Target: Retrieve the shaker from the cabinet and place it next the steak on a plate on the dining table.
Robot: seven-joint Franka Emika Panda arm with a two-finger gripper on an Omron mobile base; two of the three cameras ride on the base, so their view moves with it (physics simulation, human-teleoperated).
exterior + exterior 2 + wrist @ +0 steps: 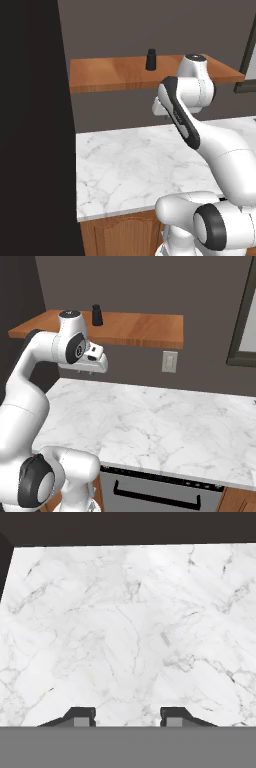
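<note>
Shaker (151, 59) stands upright on the cabinet (115, 75), near the back, long axis vertical, narrower top up; gripper (128, 717) hangs below shelf level over the marble counter (165, 426), pointing down at it, fingers spread with nothing between them; shaker thus lies above and beyond the gripper, toward the wall, slightly to the arm's left in the left base view; judgement: hand must rise and turn level to meet the shaker's side; reach phase, task barely begun.

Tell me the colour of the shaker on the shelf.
The shaker is black, standing on the orange-brown shelf; clearest in the right base view.
</note>
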